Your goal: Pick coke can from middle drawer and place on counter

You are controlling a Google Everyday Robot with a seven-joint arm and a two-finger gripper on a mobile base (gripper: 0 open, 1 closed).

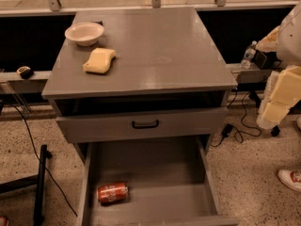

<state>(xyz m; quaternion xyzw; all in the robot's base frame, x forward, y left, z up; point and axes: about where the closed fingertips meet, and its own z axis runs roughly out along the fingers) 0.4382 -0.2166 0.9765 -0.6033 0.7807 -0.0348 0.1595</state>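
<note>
The coke can [112,193] is red with white script and lies on its side on the floor of the open middle drawer [155,173], near the drawer's front left corner. The counter [155,46] is the flat grey top of the cabinet above it. My gripper [276,108] is the cream-coloured part of the arm at the right edge of the view. It hangs beside the cabinet higher than the counter top, well to the right of the can and apart from it. It holds nothing that I can see.
A white bowl [84,33] and a yellow sponge [99,60] sit on the counter's left side. The drawer above, with a black handle [145,124], is slightly pulled out over the middle drawer. A water bottle [247,56], cables and a shoe [289,178] are at the right.
</note>
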